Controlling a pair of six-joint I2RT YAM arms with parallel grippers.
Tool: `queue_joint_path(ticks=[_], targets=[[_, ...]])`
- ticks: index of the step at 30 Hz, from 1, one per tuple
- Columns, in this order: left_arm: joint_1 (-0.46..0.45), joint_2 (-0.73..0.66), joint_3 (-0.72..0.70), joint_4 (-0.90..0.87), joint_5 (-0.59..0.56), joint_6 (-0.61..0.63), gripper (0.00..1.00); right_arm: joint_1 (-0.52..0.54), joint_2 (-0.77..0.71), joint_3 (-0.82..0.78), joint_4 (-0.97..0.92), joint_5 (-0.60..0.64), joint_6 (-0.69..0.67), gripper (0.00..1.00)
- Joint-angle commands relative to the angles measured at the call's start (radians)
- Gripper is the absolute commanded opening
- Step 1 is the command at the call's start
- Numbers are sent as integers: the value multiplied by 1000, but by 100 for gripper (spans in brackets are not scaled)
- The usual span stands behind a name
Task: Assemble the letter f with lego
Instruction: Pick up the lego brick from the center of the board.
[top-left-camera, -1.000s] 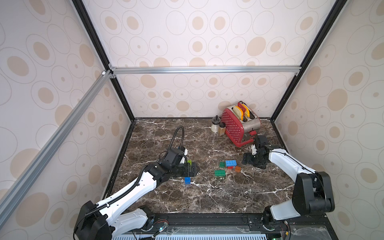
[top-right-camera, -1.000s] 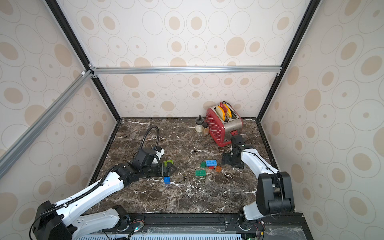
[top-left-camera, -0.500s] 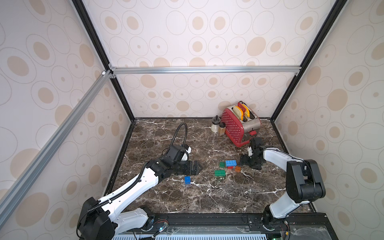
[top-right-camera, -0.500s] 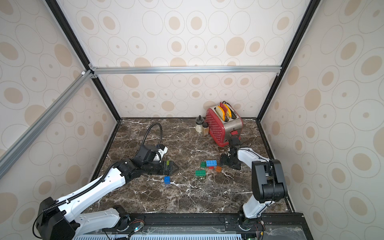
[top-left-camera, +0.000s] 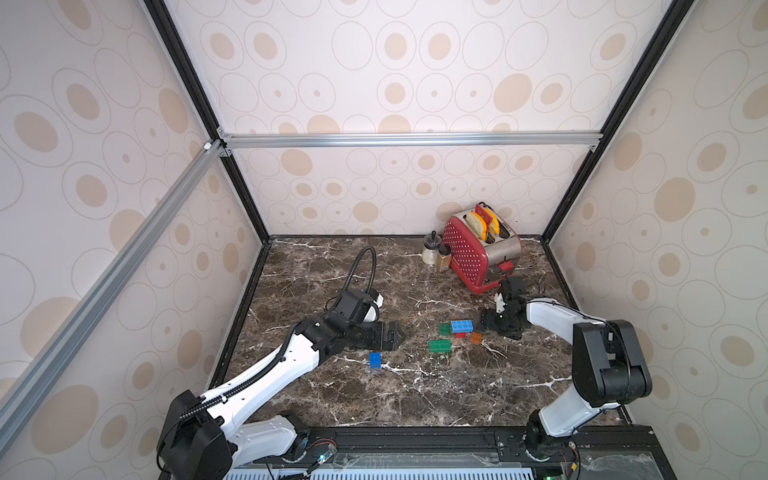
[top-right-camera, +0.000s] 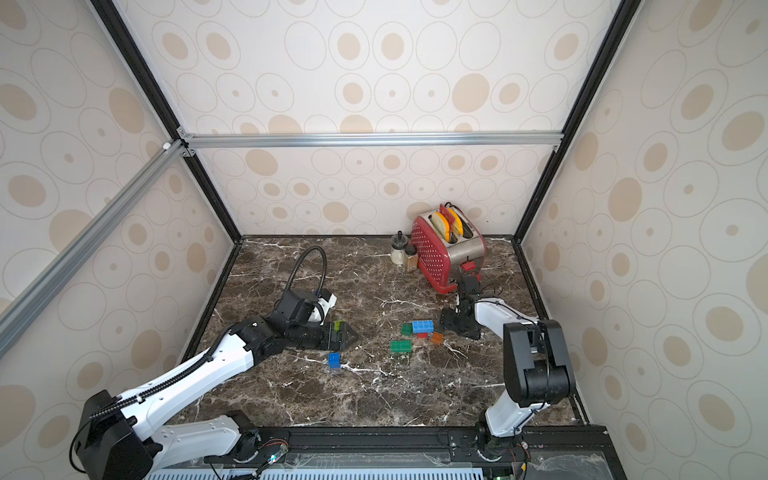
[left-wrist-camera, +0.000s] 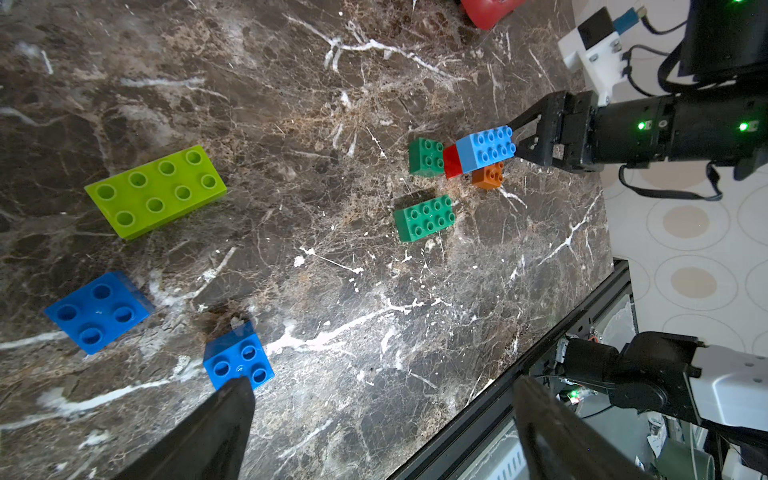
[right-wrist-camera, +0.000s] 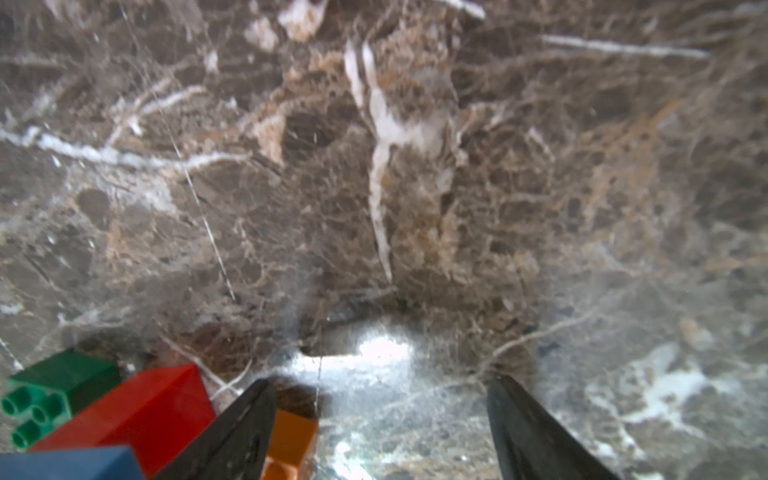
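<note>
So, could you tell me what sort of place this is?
Probably a robot test booth dressed as a kitchen: wallpapered panels on an aluminium frame, a marble-look tabletop, and a red toaster beside two jars.

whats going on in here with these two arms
Loose lego bricks lie on a marble table, no F built yet. The right gripper, open and empty, sits beside the light blue brick, red brick and orange brick. The left gripper, also open, hovers near the lime green brick.

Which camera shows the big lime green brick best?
The left wrist view: the lime green brick lies whole, all eight studs clear. In a top view only a sliver peeks past the left arm; the right wrist view misses it.
</note>
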Motion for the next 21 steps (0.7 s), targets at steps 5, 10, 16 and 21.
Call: queue_joint_path(ticks=[5,10,16,21], targets=[[7,-10,9,3,-7,16,99,48,-40,-36,-100,38,6,85],[6,-26,5,2,-13,16,99,91,-70,-71,-105,26,28,85],[6,-30,5,-1,-12,19,99,212,-121,-97,-133,52,61,84],[6,-24,12,-9,-9,19,99,237,-183,-67,-187,86,43,85]])
